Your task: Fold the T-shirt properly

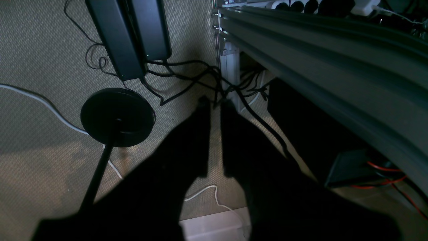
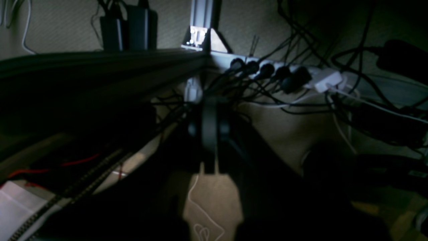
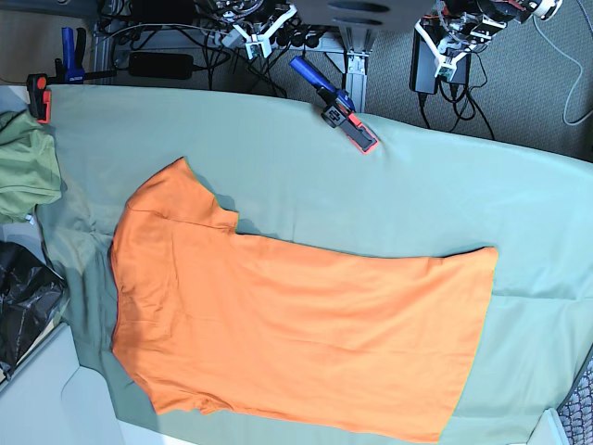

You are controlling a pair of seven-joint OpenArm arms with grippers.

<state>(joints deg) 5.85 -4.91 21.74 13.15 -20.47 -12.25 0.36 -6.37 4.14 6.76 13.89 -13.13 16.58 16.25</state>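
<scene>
The orange T-shirt (image 3: 296, 324) lies spread flat on the grey-green table cloth (image 3: 445, 204), collar end to the left, hem to the right, one sleeve pointing to the far edge. Its white tag does not show. Both arms are drawn back beyond the table's far edge, well away from the shirt. In the left wrist view my left gripper (image 1: 214, 102) hangs over the floor, its fingers almost together and empty. In the right wrist view my right gripper (image 2: 209, 103) is shut and empty, facing the table frame and cables.
An olive-green garment (image 3: 23, 167) lies at the left edge, with a black bag (image 3: 23, 297) below it. A blue and red clamp (image 3: 338, 116) lies on the cloth at the far edge. An orange clamp (image 3: 39, 97) grips the far left corner. Cables and a power strip (image 2: 284, 72) hang behind the table.
</scene>
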